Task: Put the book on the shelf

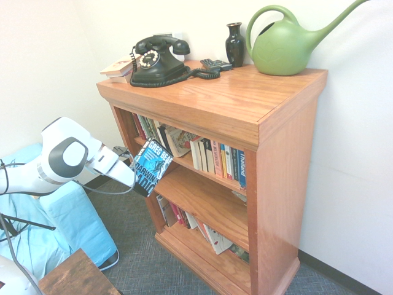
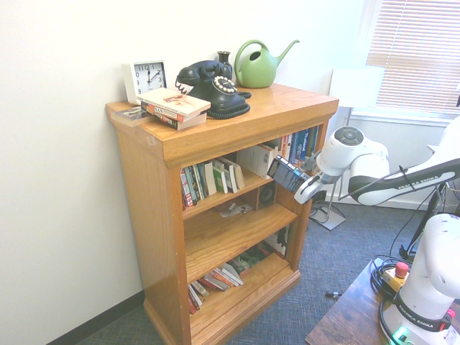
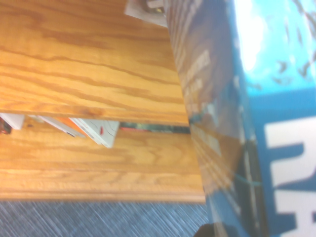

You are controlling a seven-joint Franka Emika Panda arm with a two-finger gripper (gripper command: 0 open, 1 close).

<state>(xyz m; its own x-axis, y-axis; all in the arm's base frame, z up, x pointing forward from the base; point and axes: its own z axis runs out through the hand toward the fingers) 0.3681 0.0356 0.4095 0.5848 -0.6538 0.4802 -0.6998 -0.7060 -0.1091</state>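
1. The book [image 1: 151,167] hangs tilted in the air at the bookcase's open front, just before the shelf [image 1: 195,165] of upright paperbacks.
2. Its long axis slants, author-name end up toward the shelf.
3. The fingers [image 1: 138,183] are clamped on its lower end.

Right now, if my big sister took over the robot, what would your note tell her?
Claw: shut on the book, holding it by its lower end.
Book: blue "Darwin's Radio" by Greg Bear, tilted in the air at the front of the bookcase, at the end away from the blue Thailand spine, level with the shelf and not resting on it.
Done: book picked up and brought to the bookcase.
Left: ease it into the shelf beside the upright paperbacks, set it down, open the claw and back out.
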